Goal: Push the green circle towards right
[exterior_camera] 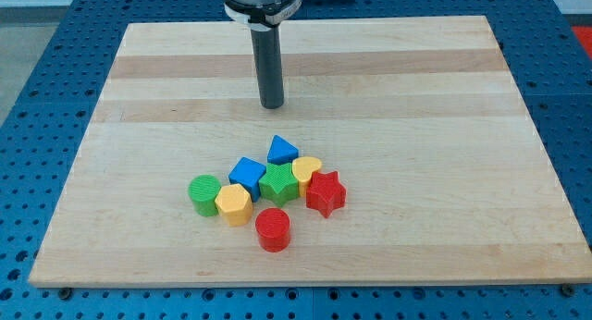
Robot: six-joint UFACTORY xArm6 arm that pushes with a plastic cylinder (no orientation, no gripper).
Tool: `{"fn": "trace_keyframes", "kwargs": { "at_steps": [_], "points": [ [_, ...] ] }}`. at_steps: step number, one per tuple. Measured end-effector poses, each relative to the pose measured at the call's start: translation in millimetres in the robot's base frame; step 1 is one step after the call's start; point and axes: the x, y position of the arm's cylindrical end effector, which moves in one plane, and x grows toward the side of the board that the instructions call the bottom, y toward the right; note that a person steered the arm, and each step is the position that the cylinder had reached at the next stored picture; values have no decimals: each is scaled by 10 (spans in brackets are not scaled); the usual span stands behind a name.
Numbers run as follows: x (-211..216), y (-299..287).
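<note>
Currently my tip has no pincer to spread or press; it rests on the wooden board, touching nothing. Well below it, toward the view's left, the green plastic circle touches the yellow plastic hexagon. I should approach from the circle's left.

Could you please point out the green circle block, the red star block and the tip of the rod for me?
Green circle block [204,190], camera view, on its flat top face.
Red star block [326,191], camera view, on its top centre.
My tip [271,105], camera view, the rod's very end.
</note>
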Motion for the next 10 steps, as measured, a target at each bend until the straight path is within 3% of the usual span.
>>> {"fn": "trace_keyframes", "kwargs": {
  "at_steps": [2,3,4,5,8,9,10],
  "points": [
    [-5,-1],
    [-5,-399],
    [263,-1014],
    [955,-1287],
    [1479,-1122],
    [1479,-1078],
    [1479,-677]
  ]
}}
